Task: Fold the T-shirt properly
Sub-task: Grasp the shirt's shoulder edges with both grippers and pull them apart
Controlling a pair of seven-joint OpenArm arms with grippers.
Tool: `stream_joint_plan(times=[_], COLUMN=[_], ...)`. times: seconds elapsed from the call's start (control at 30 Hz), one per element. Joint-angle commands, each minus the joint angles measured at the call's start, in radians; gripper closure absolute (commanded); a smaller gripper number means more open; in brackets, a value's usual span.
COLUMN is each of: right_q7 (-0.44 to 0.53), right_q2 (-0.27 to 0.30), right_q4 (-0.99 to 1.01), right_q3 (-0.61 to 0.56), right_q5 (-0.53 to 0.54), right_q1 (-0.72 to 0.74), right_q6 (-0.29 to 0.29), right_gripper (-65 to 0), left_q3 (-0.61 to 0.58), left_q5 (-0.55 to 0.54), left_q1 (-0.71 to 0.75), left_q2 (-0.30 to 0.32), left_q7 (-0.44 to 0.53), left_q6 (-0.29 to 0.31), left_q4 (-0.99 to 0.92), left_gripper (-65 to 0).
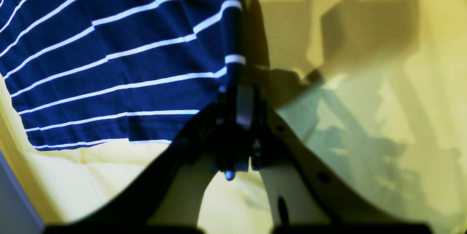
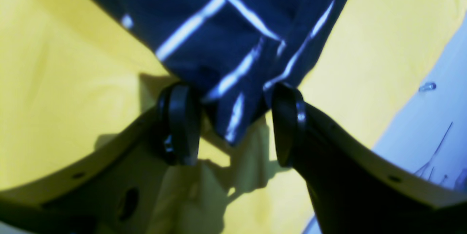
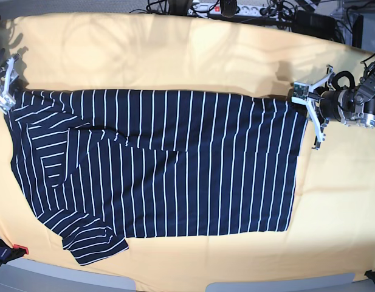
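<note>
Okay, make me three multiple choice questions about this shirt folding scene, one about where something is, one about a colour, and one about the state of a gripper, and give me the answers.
1. Where does the left gripper hold the T-shirt in the base view?
A. upper right corner
B. bottom hem middle
C. lower left sleeve

2. What colour is the table cloth?
A. white
B. yellow-orange
C. green

3. How does the right gripper stand?
A. shut on nothing
B. out of view
C. open, with fabric between its fingers

Answers: 1 A, its jaws pinch that corner. 2 B, every view shows it so. 3 C, the right wrist view shows a gap with a shirt corner in it.
</note>
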State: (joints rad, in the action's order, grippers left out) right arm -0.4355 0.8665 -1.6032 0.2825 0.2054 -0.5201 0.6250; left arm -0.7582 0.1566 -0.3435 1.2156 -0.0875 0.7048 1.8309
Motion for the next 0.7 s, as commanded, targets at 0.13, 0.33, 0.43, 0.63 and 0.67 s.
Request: stream_joint_plan(times=[0.13, 0.33, 0.43, 0.63, 0.67], right_q7=[0.016, -0.005, -0.032, -0.068, -0.088], right_q2=[0.014, 0.016, 0.018, 0.064, 0.076], right_q4=[-0.010, -0.010, -0.010, -0.011, -0.012], right_q3=[0.010, 0.010, 0.010, 0.010, 0.010], right_q5=[-0.005, -0.006, -0.043, -0.019, 0.001], right_q1=[0.005, 0.005, 0.023, 0.041, 0.041], right_q6=[-0.008, -0.086, -0.118, 0.026, 0.048], right_gripper=[-30.4, 0.0, 0.0, 0.0, 0.0], left_q3=[0.012, 0.012, 0.012, 0.012, 0.012], left_q5=[-0.009, 0.001, 0.027, 0.028, 0.028], left_q1=[-0.014, -0.015, -0.015, -0.017, -0.017], left_q2=[0.023, 0.024, 0.037, 0.079, 0.085], left_q7=[0.005, 0.003, 0.002, 0.013, 0.016], left_q6=[-0.007, -0.007, -0.007, -0.007, -0.007], left_q4=[0.042, 0.046, 0.046, 0.048, 0.048], left_gripper=[0.0, 0.0, 0.0, 0.0, 0.0])
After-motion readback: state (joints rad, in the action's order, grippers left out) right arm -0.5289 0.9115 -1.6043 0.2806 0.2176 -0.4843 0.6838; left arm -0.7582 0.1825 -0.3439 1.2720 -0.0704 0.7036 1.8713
